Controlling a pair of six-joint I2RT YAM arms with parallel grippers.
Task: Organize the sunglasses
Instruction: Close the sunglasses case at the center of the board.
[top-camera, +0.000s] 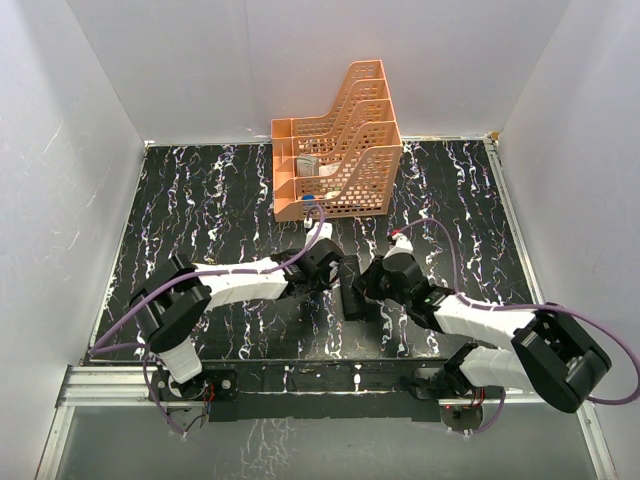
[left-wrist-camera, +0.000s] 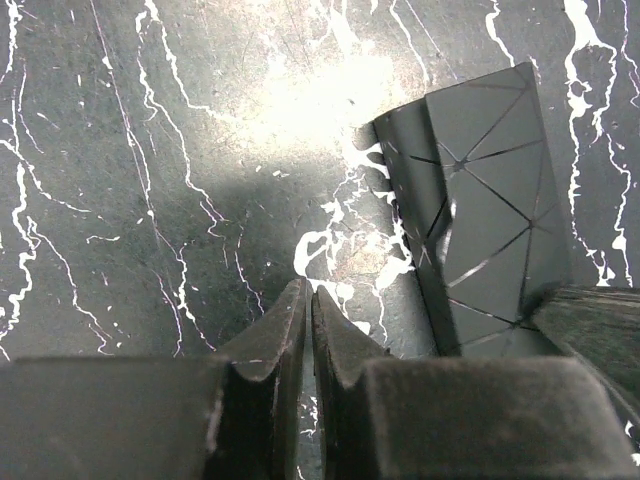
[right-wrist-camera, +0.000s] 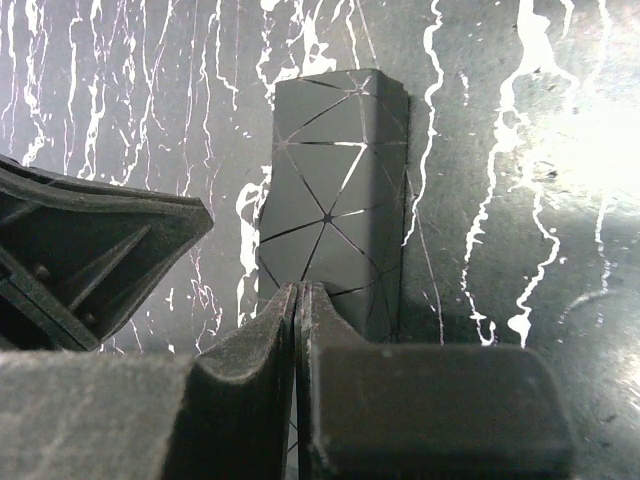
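Left claw (left-wrist-camera: 307, 290): fingers almost together with only a thin slit between them, nothing in it. It hangs over bare table (left-wrist-camera: 150, 180), tips pointing down at the black marble-look top. Not touching the case. In the top view it sits near the middle of the table, just left of the case.

Black case (left-wrist-camera: 480, 220): oblong, with thin line facets, lying flat on the table just right of the left claw and between the two claws. It looks closed.

Right claw (right-wrist-camera: 302, 290): pressed fully together, gripping nothing. Its tips overlap the middle part of the case in the right wrist view; can't tell if they actually touch it. The left claw's dark body shows at the left edge of that view, close beside the case.

Sunglasses: can't be made out in any view, so I can't tell where they are.

Farther back, an orange mesh rack (top-camera: 340, 150) stands at the far edge of the table, well apart from both claws. A small blue item (top-camera: 308, 198) is at its front compartment, too small to identify. Pale things lie in the compartments behind it, unclear what. Both arms crowd the case from either side.
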